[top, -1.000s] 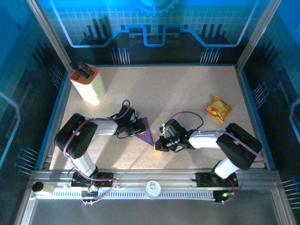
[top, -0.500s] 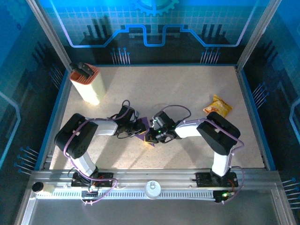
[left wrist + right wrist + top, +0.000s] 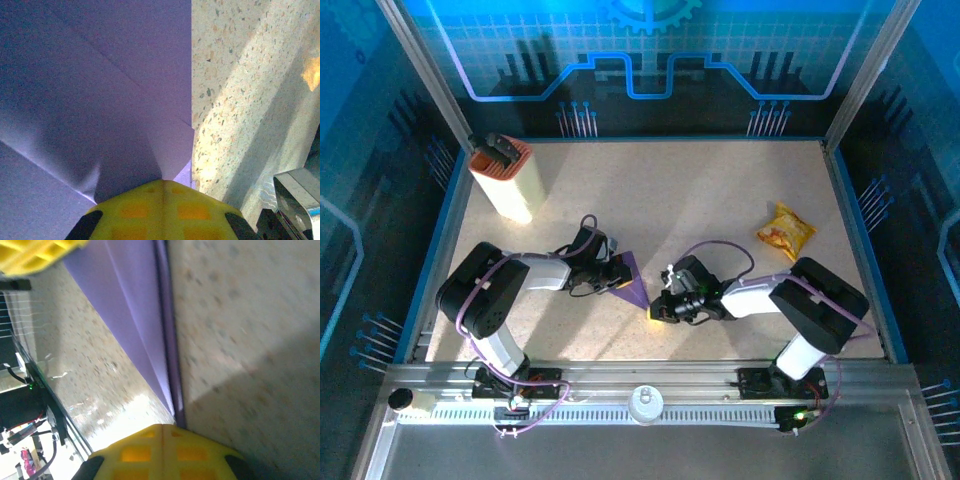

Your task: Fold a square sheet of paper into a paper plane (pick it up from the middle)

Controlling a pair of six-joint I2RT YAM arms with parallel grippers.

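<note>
**Tabletop check: paper part-folded, plane not finished**

Speckled beige table (image 3: 720, 200) with a blue rim, smooth, hard and matt. The purple paper (image 3: 632, 285) lies flat on it near the front centre, and all positions below are given from it.

1. Far left and behind the paper: a tall cream-and-orange box (image 3: 505, 180), rigid, leaning.
2. At the paper's left edge: the left gripper (image 3: 615, 277). Its yellow jaws are pressed together, with the tip down on the sheet. It appears to pin the paper rather than pinch it.
3. The paper is thin and matt. It is folded to a triangle with a sharp point, and crisp diagonal creases and layered flaps show in the left wrist view.
4. Just right of the paper's near point: the right gripper (image 3: 656, 310). Its jaws are closed, with nothing between them, and the tip is against the folded edge.
5. Far right and behind: a crinkly yellow-orange snack packet (image 3: 785, 232).

Assessment: the early folds look done. The narrow dart, centre crease and wings appear outstanding.
</note>
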